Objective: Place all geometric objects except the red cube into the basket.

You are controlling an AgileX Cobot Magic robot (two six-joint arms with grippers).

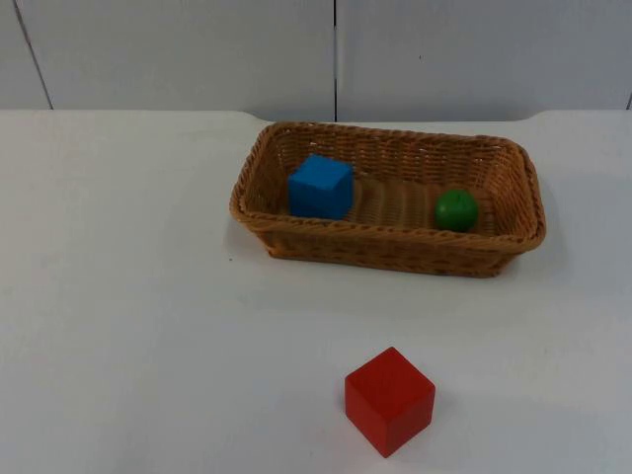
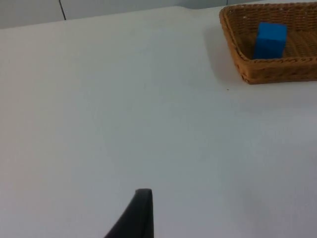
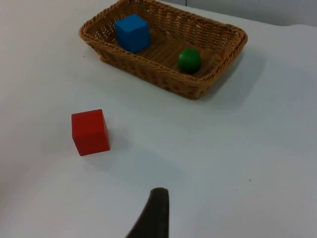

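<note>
- The white tabletop (image 1: 128, 296) holds everything.
- The brown basket (image 1: 387, 247) sits near the wall.
- The red cube (image 1: 389, 400) sits outside, well apart from it.
- The blue cube (image 1: 320, 186) is inside.
- The green ball (image 1: 455, 209) is inside too.
- The left hand (image 2: 141, 213) and right hand (image 3: 153, 213) wait; I cannot tell their fingers.

1. The white table top (image 1: 128, 326) carries everything and ends at a grey partition wall (image 1: 197, 49) at its far edge.
2. A woven brown basket (image 1: 390, 259) stands directly on the table in the far half, its long side running across, near the wall but apart from it.
3. A red cube (image 1: 389, 400) sits directly on the table near the front edge, well apart from the basket and turned so that one corner points forward.
4. The right wrist view shows the cube (image 3: 90, 132) resting flat on the table, with bare white surface between it and the basket (image 3: 148, 69).
</note>
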